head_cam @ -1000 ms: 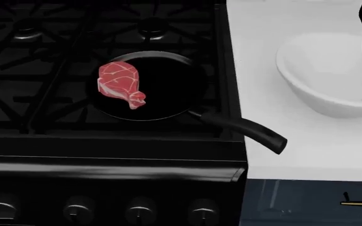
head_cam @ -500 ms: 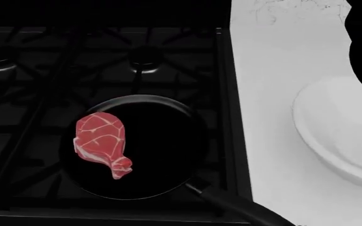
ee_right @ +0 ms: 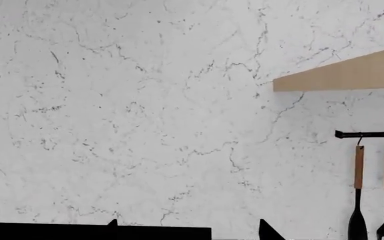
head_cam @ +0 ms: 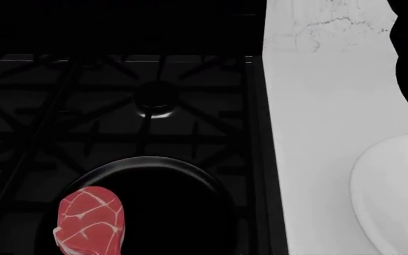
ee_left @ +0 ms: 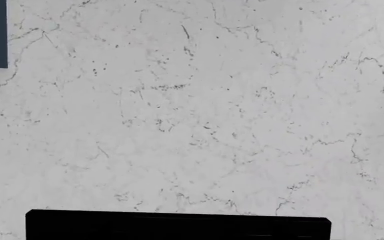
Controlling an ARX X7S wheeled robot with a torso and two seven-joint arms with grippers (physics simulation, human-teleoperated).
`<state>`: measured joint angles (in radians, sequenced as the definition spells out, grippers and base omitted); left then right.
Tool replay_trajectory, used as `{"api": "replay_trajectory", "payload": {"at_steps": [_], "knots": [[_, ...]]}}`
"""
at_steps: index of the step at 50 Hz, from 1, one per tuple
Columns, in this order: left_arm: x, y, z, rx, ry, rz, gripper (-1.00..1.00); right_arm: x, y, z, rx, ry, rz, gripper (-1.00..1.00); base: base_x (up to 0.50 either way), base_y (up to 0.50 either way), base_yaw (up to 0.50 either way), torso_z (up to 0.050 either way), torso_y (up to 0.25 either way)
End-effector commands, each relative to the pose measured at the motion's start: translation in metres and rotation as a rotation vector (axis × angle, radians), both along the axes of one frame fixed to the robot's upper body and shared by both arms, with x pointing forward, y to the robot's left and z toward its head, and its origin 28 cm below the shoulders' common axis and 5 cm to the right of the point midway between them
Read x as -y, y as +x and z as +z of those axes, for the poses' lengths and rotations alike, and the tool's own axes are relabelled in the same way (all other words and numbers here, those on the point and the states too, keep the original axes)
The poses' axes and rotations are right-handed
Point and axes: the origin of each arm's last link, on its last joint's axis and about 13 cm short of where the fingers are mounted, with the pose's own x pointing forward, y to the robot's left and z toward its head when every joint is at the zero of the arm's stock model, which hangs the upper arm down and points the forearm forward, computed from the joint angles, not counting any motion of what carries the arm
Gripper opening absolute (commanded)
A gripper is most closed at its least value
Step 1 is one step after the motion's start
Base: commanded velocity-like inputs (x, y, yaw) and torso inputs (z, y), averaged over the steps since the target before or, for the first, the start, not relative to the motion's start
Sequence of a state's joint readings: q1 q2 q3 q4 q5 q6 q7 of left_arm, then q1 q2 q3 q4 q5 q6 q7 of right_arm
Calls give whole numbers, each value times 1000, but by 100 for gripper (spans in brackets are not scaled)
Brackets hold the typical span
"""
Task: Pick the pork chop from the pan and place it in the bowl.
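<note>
Your head view has slid forward over the stove point(head_cam: 119, 95): the bowl point(head_cam: 395, 196) now sits at 4 o'clock, the pan point(head_cam: 161, 212) at 7 o'clock with the pork chop point(head_cam: 91, 220) untouched inside. The right gripper is open; the left gripper doesn't show, so its state cannot be told.

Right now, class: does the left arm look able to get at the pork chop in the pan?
Probably not yet. The pork chop lies uncovered in the pan, but no gripper shows near it, and the left wrist camera faces only a marble wall.
</note>
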<state>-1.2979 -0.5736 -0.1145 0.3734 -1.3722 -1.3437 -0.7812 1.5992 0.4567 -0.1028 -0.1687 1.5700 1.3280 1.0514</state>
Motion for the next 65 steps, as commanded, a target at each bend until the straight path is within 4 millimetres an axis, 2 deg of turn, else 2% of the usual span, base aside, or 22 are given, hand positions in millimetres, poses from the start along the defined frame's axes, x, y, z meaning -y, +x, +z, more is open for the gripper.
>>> {"api": "replay_trajectory", "payload": {"at_steps": [1,6,11,14,22,26,31,43,48,59,65], "knots": [[-1,0,-1,2,3,5,100,0,-1,-1,-12,9,-1,100,0,0,0,0,0],[-3,0,-2,1,-3,8,100,-8,-4,1,-49,-23,16,100,0,0,0,0,0],[-4,-2,-1,4,-4,10,100,-28,-17,5,-127,-51,92,100,0,0,0,0,0],[-5,-1,-3,1,-13,13,100,-43,-24,7,-185,-56,195,100,0,0,0,0,0],[-7,-2,-4,-2,-16,25,100,-78,-35,6,-336,-95,297,100,0,0,0,0,0],[-8,-1,-6,-3,-23,34,100,-93,-44,2,-413,-170,332,100,0,0,0,0,0],[-8,0,-8,-3,-21,29,100,-112,-53,-12,-538,-163,429,100,0,0,0,0,0],[-11,1,-11,-11,-22,44,100,-147,-64,-40,-657,-195,504,100,0,0,0,0,0],[-13,1,-13,-15,-21,54,100,-152,-65,-52,-692,-211,488,100,0,0,0,0,0],[-16,0,-17,-26,-21,68,100,-161,-81,-63,-703,-279,520,100,0,0,0,0,0],[-17,2,-20,-29,-20,71,100,-160,-82,-70,-714,-297,496,100,0,0,0,0,0]]}}
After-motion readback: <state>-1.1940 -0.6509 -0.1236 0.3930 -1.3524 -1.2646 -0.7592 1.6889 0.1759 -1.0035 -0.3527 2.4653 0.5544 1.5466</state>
